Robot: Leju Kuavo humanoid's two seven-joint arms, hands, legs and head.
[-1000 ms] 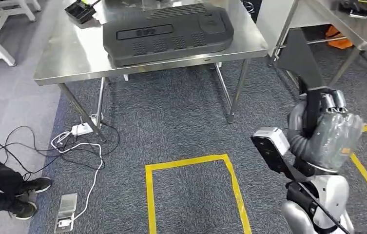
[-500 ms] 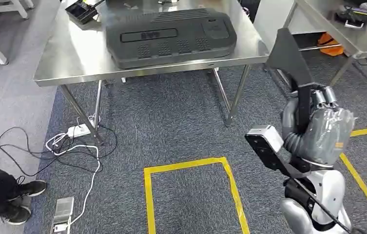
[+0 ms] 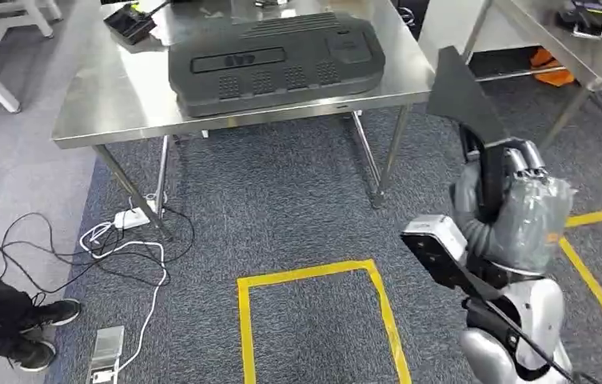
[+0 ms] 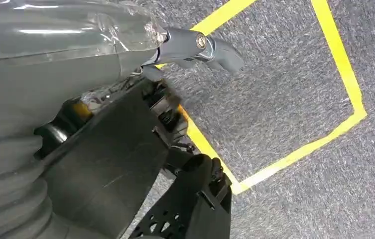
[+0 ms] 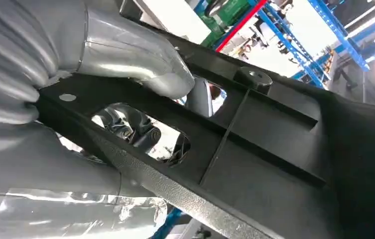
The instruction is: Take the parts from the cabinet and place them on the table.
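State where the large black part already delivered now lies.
In the head view the large black part lies flat on the steel table, towards its middle, with a small black tray at the table's far left corner.

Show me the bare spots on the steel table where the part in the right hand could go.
The table is bare left of the big black cover, below the small black tray. A thin strip runs along the near edge and the right corner. The middle is taken. The right hand holds the part.
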